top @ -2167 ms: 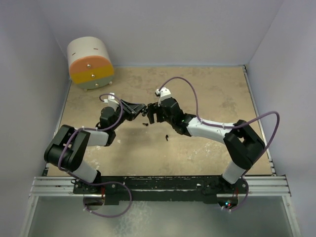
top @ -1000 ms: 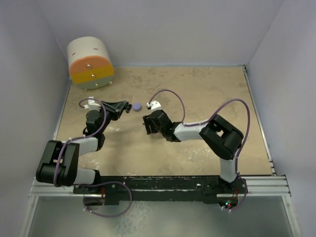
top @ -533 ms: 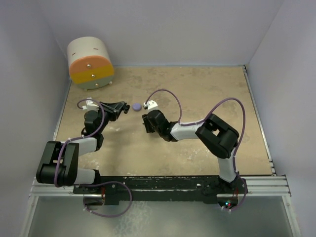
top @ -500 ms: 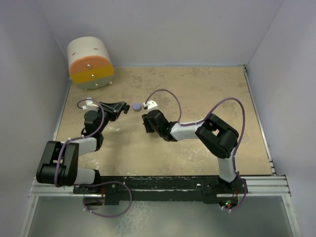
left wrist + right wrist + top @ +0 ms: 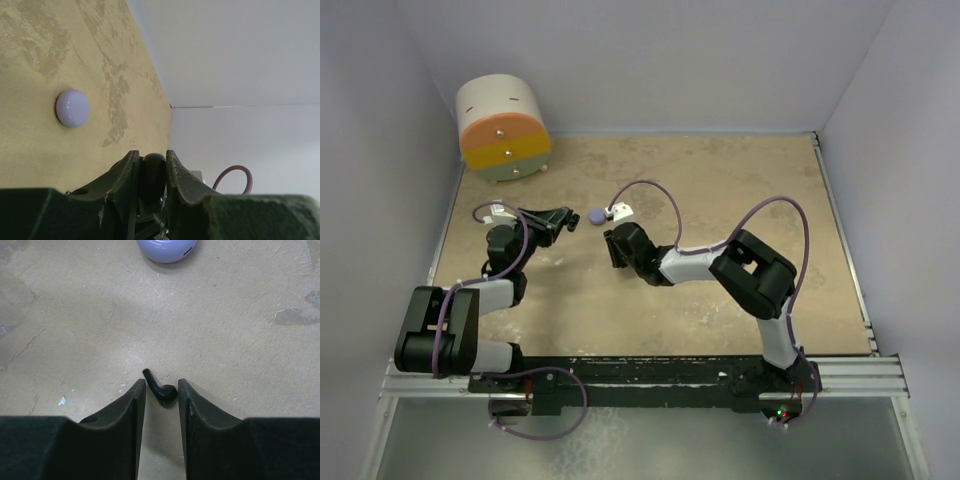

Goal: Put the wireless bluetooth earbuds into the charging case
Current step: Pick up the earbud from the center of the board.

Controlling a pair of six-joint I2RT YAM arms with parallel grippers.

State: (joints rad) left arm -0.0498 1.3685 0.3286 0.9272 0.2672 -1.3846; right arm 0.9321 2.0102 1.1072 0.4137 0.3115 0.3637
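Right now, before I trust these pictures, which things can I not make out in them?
- Left wrist view: the dark rounded thing is mostly hidden inside the shut left tool; case or earbud, unclear.
- Right wrist view: the lavender case is cut off by the top edge; whether the right tool already presses the black earbud is unclear.
- Top view: that earbud is hidden under the right tool.

Lavender case [image 5: 168, 249] half beyond the top edge
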